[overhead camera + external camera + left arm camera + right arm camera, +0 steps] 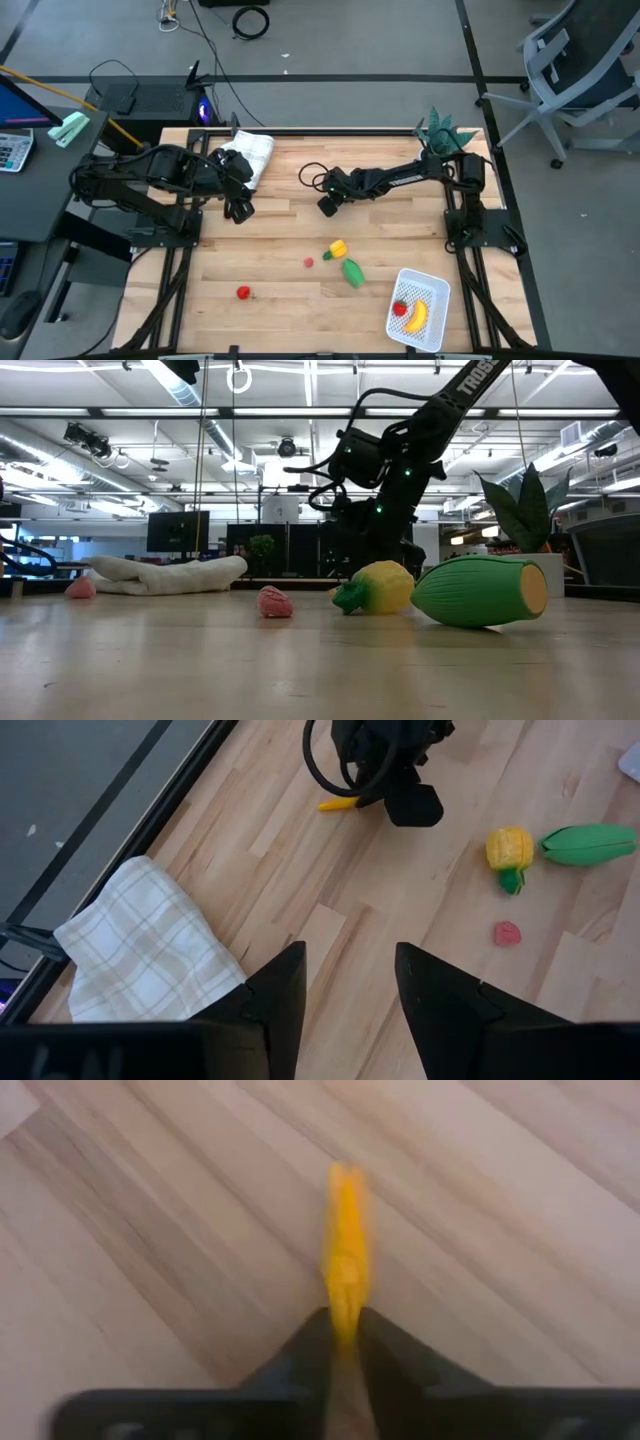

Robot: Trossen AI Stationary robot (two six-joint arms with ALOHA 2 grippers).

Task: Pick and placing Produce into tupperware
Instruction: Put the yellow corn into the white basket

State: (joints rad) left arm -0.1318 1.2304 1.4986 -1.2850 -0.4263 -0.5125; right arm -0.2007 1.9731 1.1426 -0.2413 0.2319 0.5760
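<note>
Right claw (pixel 343 1330) closing mid-table, left claw (pixel 350 982) parted (hovering).

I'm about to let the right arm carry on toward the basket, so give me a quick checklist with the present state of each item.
1. Right tool shut on the small yellow-orange piece: not yet, fingers still closing around it.
2. Piece lifted off the table: not yet.
3. Basket has room: ok; only the banana and a red piece lie inside.
4. Way to the basket: not ok for a low sweep; the yellow pepper and green piece lie between.
5. Left tool out of the way: ok, open beside the cloth.
</note>
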